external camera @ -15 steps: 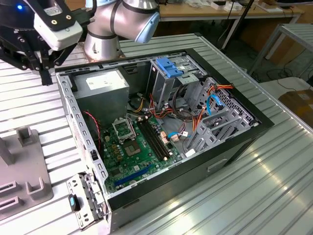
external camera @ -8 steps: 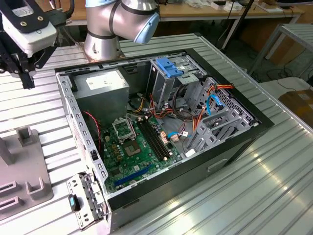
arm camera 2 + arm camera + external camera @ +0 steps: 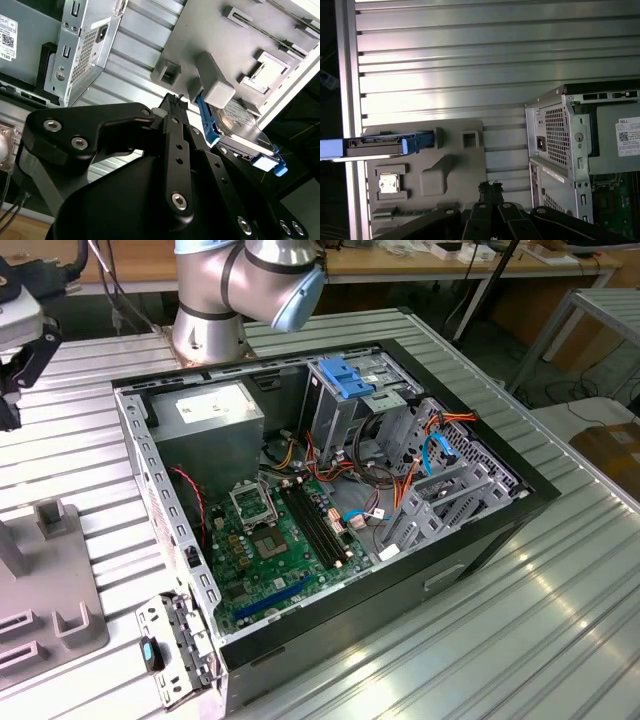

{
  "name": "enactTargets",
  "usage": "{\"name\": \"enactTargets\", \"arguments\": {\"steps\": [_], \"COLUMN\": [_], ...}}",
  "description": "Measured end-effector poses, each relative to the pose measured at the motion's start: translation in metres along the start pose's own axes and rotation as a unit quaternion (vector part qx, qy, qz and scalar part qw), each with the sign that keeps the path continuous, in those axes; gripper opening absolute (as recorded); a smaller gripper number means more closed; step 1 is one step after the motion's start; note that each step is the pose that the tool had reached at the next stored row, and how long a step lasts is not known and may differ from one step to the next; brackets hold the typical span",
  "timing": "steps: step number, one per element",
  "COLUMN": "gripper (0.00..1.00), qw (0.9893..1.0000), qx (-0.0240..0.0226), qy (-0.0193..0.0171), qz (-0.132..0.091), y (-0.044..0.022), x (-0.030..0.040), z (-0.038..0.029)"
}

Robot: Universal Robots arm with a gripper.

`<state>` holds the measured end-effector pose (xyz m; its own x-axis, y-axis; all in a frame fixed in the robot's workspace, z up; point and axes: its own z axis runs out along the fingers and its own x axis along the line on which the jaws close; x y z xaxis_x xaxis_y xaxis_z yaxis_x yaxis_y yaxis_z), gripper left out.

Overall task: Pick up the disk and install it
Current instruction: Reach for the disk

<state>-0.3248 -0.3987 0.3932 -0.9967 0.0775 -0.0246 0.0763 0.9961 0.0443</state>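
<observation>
Plainly the disk [image 3: 375, 144] is not yet taken: it stands on edge in a slot of the grey holder [image 3: 460, 167] on the desk [image 3: 470, 60], probably so its flat sides can be pinched, while the hand [image 3: 490, 189], fingers closed together and empty, hangs apart from it.

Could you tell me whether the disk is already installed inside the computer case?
No, in the first wrist view the disk sits on the grey fixture plate, apart from the computer case.
</observation>
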Motion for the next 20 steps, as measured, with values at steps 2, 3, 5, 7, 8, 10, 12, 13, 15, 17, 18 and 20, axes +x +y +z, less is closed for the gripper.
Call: {"name": "enactTargets", "arguments": {"steps": [2, 3, 5, 7, 8, 10, 12, 13, 15, 17, 18, 20], "gripper": [0.11, 0.11, 0.11, 0.11, 0.11, 0.11, 0.11, 0.11, 0.11, 0.11, 0.11, 0.11], "qw": [1.0, 1.0, 1.0, 1.0, 1.0, 1.0, 1.0, 1.0, 1.0, 1.0, 1.0, 1.0], "qx": [0.0, 0.0, 0.0, 0.0, 0.0, 0.0, 0.0001, 0.0, 0.0, 0.0, 0.0, 0.0], "qy": [-0.0001, 0.0, -0.0001, -0.0001, -0.0001, -0.0001, 0.0, -0.0001, -0.0001, 0.0, -0.0001, -0.0001], "qz": [0.0, 0.001, 0.001, 0.001, 0.001, 0.001, 0.001, 0.001, 0.001, 0.001, 0.001, 0.001], "y": [-0.0009, -0.0009, 0.0026, 0.0068, 0.0091, 0.014, 0.0158, 0.0169, 0.018, 0.0194, 0.0206, 0.0222], "x": [0.0141, 0.0215, 0.0253, 0.0266, 0.0277, 0.0372, 0.0454, 0.0544, 0.0622, 0.0696, 0.0761, 0.0924], "z": [-0.0003, -0.0006, -0.0004, -0.0001, 0.0, 0.0002, 0.0002, 0.0003, 0.0002, 0.0003, 0.0004, 0.0004]}}
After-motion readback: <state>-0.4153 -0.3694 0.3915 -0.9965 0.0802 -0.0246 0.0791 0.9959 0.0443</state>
